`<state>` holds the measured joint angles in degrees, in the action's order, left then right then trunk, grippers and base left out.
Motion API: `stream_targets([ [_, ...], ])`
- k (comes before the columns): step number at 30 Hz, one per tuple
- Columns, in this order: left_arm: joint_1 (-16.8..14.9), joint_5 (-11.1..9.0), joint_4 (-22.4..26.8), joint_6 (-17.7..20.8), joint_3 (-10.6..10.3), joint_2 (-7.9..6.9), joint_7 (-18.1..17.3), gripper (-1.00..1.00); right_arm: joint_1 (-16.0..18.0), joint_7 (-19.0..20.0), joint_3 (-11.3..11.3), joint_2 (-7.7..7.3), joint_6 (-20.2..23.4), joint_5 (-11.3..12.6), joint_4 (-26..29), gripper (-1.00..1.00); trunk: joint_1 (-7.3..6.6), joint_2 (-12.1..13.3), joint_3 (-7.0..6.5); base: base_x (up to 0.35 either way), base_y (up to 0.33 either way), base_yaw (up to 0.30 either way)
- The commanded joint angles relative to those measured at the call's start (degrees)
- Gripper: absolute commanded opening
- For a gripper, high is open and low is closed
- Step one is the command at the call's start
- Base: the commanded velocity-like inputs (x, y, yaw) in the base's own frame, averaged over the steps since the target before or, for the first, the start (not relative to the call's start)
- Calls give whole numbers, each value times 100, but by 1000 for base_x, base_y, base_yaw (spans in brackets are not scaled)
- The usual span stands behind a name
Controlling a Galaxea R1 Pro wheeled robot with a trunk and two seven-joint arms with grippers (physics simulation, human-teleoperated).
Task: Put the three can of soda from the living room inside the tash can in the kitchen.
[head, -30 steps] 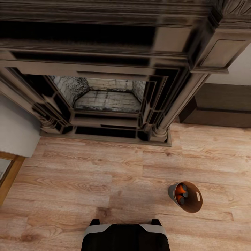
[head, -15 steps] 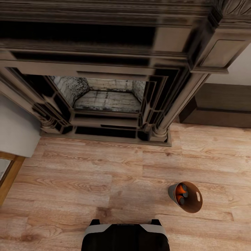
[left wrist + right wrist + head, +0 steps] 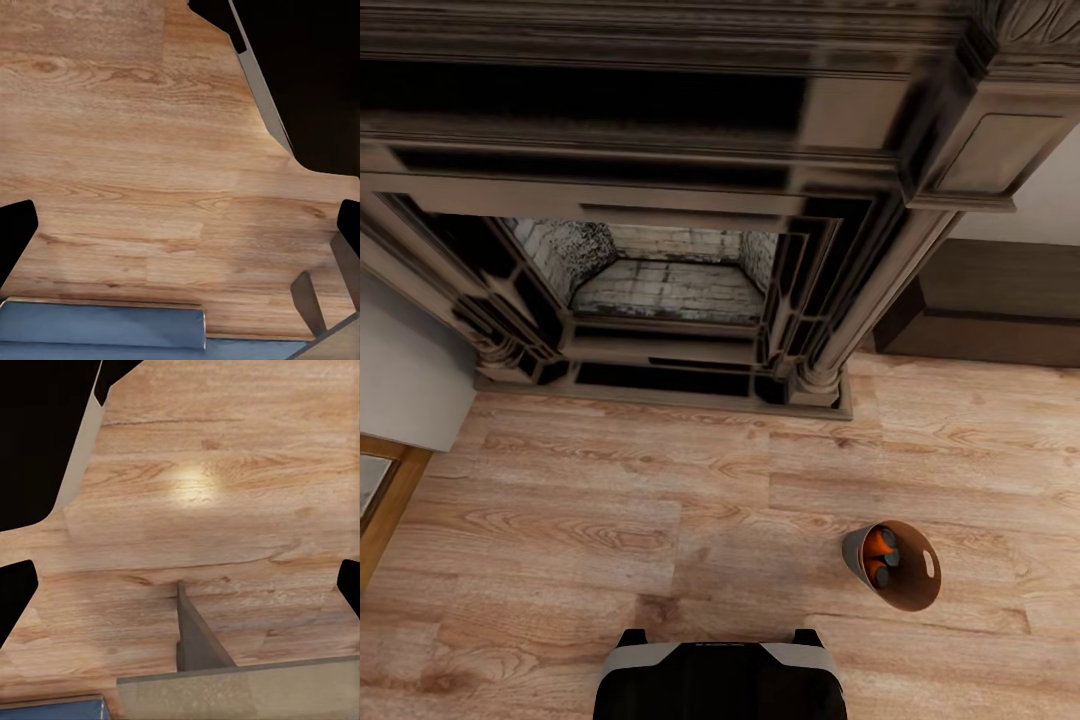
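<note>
Head view had the bin (image 3: 905,580), cans (image 3: 877,556) inside, upright on the floor (image 3: 610,500) nearer the right arm. Both jaws, wrist views suggested, hung spread over bare floor.

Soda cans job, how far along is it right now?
Looks done: orange cans lie inside the trash can, with a darker one beside them. The bin stands on the wood floor by the fireplace. In hand: nothing. I can't confirm three cans.
</note>
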<state>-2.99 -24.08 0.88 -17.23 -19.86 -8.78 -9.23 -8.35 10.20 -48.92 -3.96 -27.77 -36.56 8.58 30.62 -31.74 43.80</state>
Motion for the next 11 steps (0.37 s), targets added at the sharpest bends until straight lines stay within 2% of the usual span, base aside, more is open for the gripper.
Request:
stream_targets([
  [1, 0, 0, 0, 0, 0, 0, 0, 100, 0, 0, 1, 0, 0, 0, 1, 100, 0, 0, 0, 0, 0, 0],
  [11, 0, 2, 0, 0, 0, 0, 0, 100, 0, 3, 5, 0, 0, 0, -2, 100, 0, 0, 0, 0, 0, 0],
])
